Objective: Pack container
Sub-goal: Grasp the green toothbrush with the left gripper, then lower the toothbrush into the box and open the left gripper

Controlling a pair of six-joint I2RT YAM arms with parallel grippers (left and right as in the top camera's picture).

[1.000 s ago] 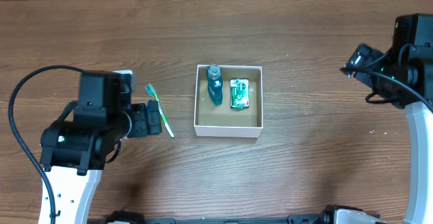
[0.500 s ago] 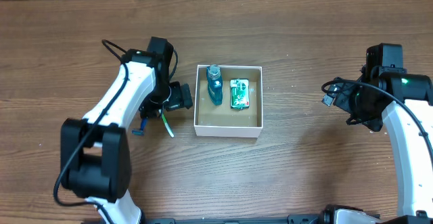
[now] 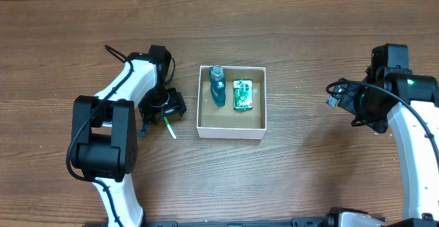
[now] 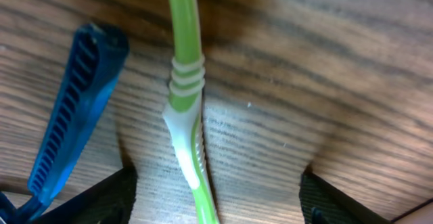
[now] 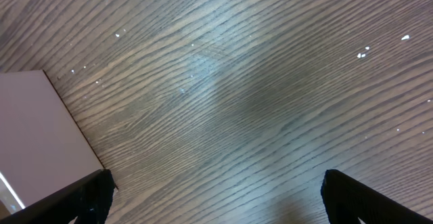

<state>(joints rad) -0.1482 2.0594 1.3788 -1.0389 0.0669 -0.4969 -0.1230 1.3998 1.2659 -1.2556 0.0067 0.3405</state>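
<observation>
The container (image 3: pixel 230 132) is a square white-walled box with a brown inside, at the table's middle. A teal bottle (image 3: pixel 217 86) and a green packet (image 3: pixel 243 94) lie in it. A green and white toothbrush (image 4: pixel 185 95) lies on the wood left of the box; its end shows in the overhead view (image 3: pixel 169 129). My left gripper (image 3: pixel 165 108) is low over it, open, with one finger on each side of the handle (image 4: pixel 216 200). My right gripper (image 3: pixel 358 103) is open and empty over bare wood right of the box (image 5: pixel 216 197).
A blue ribbed handle (image 4: pixel 73 119) lies just left of the toothbrush, and also shows in the overhead view (image 3: pixel 142 129). A white wall of the box (image 5: pixel 34 136) shows at the left of the right wrist view. Wood-grain table all round.
My left arm swung in over the toothbrush, then drew slightly left and down onto it. My right arm shifted early on, then held still.
</observation>
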